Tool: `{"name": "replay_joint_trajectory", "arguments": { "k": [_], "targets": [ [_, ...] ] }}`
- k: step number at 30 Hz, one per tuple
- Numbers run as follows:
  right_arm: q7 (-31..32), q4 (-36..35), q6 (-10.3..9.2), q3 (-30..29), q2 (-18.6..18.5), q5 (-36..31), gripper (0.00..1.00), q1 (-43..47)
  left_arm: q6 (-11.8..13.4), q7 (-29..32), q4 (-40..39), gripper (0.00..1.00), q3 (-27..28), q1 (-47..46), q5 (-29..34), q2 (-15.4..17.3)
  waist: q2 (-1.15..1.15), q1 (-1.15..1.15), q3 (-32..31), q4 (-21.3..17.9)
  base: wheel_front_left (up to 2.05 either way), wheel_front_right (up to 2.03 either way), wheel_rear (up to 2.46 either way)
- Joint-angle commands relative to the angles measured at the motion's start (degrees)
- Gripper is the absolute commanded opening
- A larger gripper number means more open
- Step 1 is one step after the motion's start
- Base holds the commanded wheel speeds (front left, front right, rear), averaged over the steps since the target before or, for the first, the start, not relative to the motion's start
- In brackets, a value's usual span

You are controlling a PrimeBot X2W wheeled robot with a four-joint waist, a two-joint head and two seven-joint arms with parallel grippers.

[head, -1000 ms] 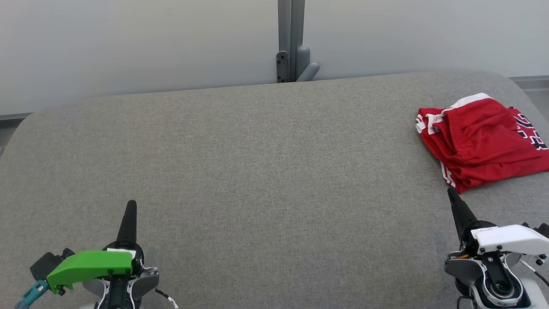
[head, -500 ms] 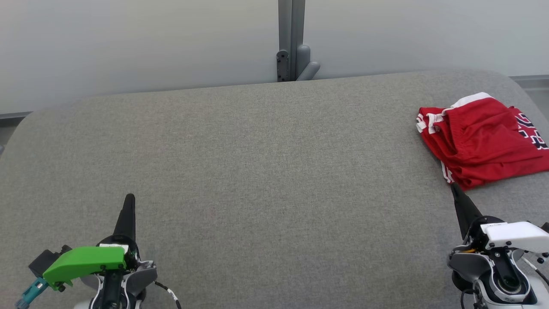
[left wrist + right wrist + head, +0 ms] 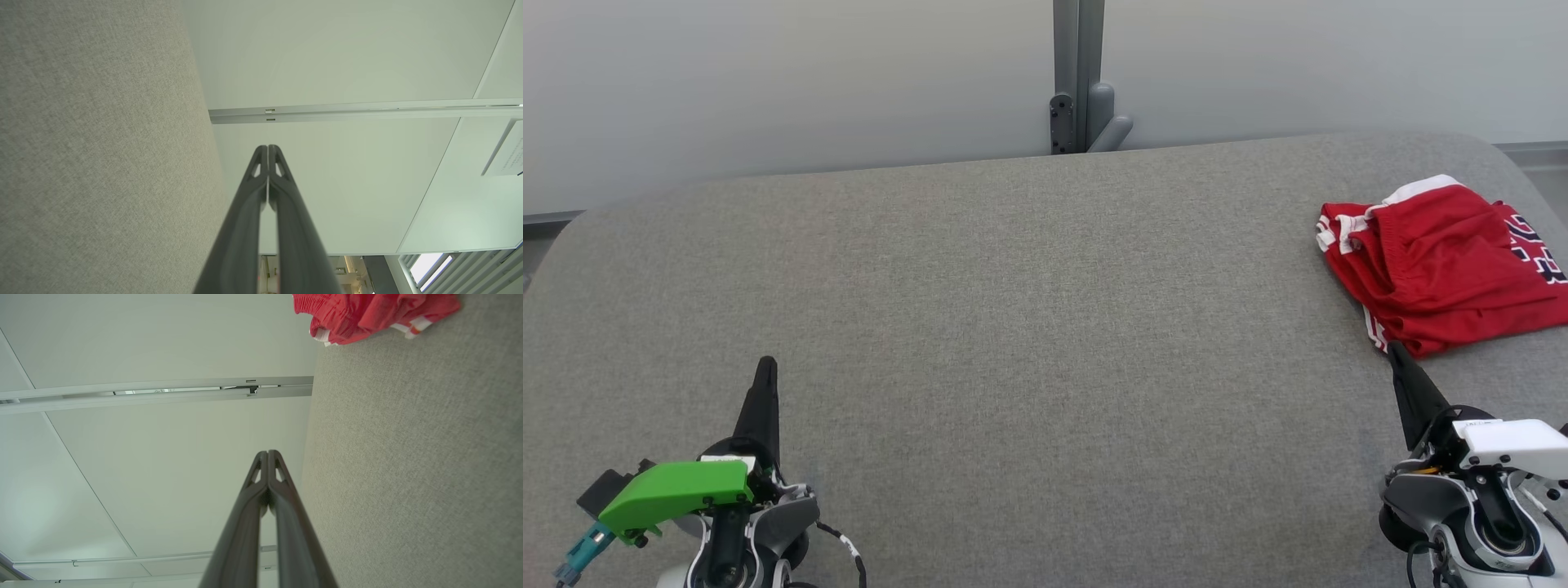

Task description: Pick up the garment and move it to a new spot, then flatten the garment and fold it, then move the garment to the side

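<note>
Seeing both arms shifting over the last second: left gripper is edging its body slightly up in the head view while its tip is creeping up. Right gripper is doing the same and drifting outward to the right. Camera is barely moving; the post is holding position. Fingers on both are pressed together tip to tip in the wrist views, gripping nothing. Garment, red with white trim, is lying in a rumpled, roughly doubled-over stack at the far right of the grey cushion, partly running off the head view's right edge, and it isn't shifting between frames. Right fingertip is now sitting just short of its near hem, not touching as far as I can tell. Reading this two ways: a loose heap waiting for a grab, or an already folded piece parked at the side with arms settling back. Frames aren't settling which, so I'm not calling a next move.
</note>
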Motion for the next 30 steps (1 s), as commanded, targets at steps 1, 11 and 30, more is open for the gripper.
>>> {"name": "replay_joint_trajectory", "arguments": {
  "k": [1, 11, 30],
  "targets": [
    [0.21, 0.12, 0.02, -0.13, -0.15, 0.35, 0.0, -0.59, -0.33, 0.02, 0.1, 0.0, 0.22, -0.75, -0.15, -0.01, 0.4, 0.0, 0.0, 0.0, 0.0, 0.0, 0.0],
    [0.4, 0.13, 0.02, -0.34, 0.01, 0.07, 0.0, -0.64, -0.33, 0.01, 0.1, 0.0, 0.21, -0.75, -0.16, -0.01, 0.4, 0.0, 0.0, 0.0, 0.0, 0.0, 0.0],
    [0.6, 0.14, 0.02, -0.65, 0.22, -0.29, 0.0, -0.7, -0.33, 0.0, 0.09, 0.0, 0.2, -0.75, -0.17, -0.01, 0.4, 0.0, 0.0, 0.0, 0.0, 0.0, 0.0]
  ]
}}
